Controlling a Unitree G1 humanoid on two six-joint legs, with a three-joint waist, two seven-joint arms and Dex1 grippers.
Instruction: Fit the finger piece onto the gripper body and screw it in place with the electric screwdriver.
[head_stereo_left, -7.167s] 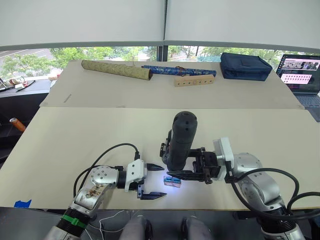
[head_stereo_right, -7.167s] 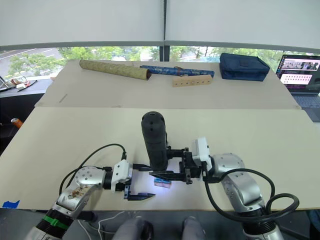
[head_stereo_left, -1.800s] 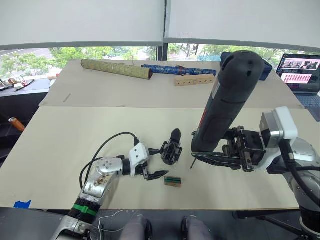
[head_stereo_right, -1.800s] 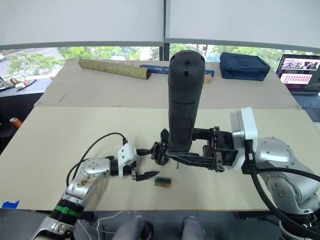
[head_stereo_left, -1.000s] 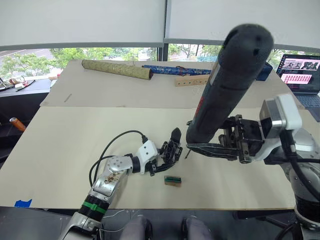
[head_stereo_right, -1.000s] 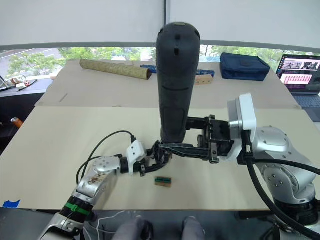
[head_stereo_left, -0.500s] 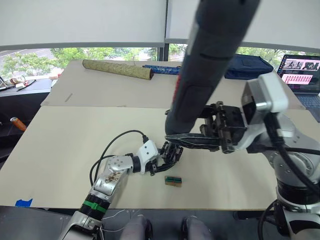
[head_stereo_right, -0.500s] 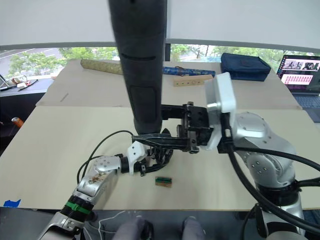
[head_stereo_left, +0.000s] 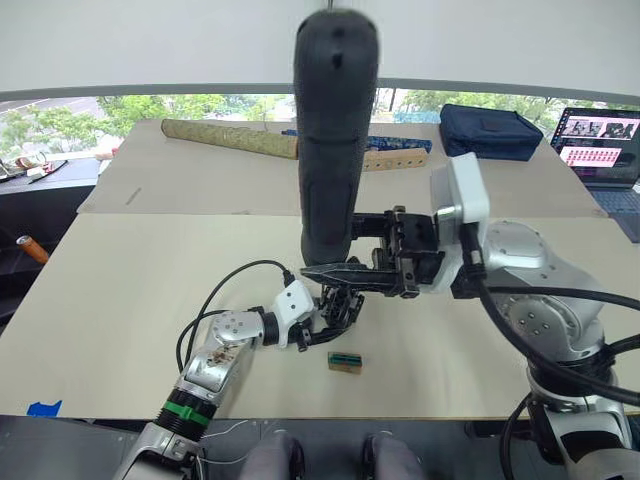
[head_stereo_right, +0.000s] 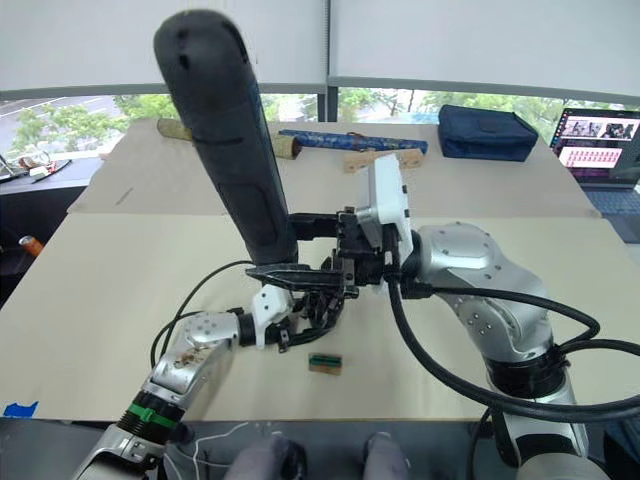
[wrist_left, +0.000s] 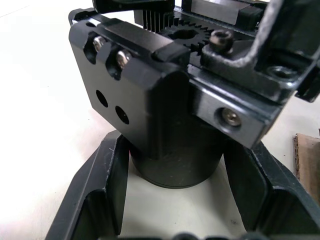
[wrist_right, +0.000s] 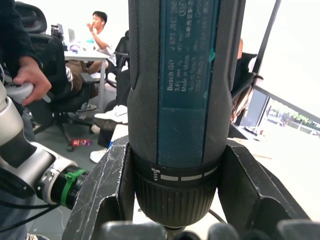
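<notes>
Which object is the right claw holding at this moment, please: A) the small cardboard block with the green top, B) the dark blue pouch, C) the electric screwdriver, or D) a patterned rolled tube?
C: the right claw is shut around the lower end of the upright electric screwdriver, directly above the gripper body.

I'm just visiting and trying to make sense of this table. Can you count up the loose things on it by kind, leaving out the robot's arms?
Tools: 1, the electric screwdriver
Mechanical parts: 1, the gripper body
Blocks: 2, small green-topped block, long holed block
Rolled tubes: 2, gold tube, blue tube
Bags: 1, navy pouch
Laptops: 1, laptop
Total: 8
</notes>
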